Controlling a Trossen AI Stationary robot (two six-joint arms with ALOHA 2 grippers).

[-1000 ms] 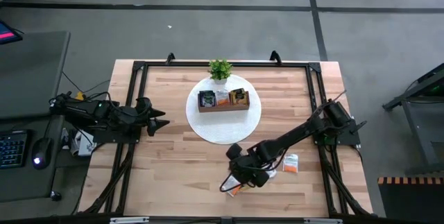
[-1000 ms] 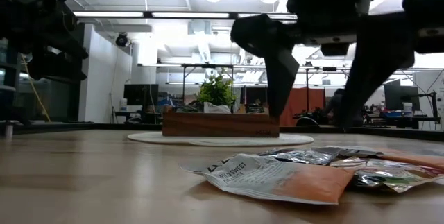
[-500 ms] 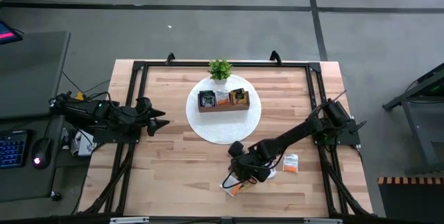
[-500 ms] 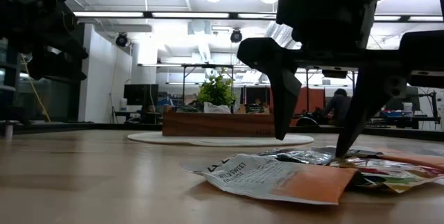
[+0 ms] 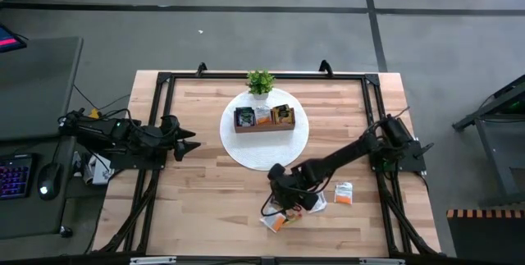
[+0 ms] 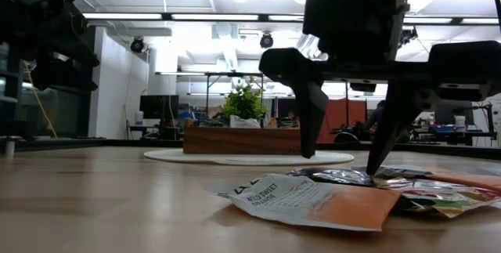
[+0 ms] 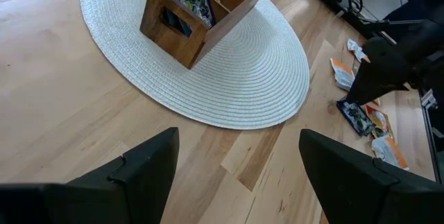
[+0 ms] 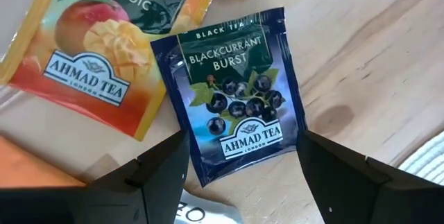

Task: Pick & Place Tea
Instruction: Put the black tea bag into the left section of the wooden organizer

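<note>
Several tea sachets lie in a loose pile on the table's near right part. On top lies a dark blue blackcurrant sachet, beside an orange mango one and a white-and-orange one. My right gripper hangs open low over the pile, pointing steeply down. Its fingers stand on either side of the dark blue sachet. My left gripper waits open at the table's left edge. The wooden tray stands on a round white mat and holds sachets in its compartments.
A small potted plant stands on the mat's far edge, behind the tray. One more sachet lies alone to the right of the pile. Black frame rails run along the table's sides. Bare wood lies between the mat and the left arm.
My right gripper has come down toward the sachet pile and shifted a little toward the table's far side. Its wrist has rolled slightly and its fingers have stayed open. The sachets have not moved.
</note>
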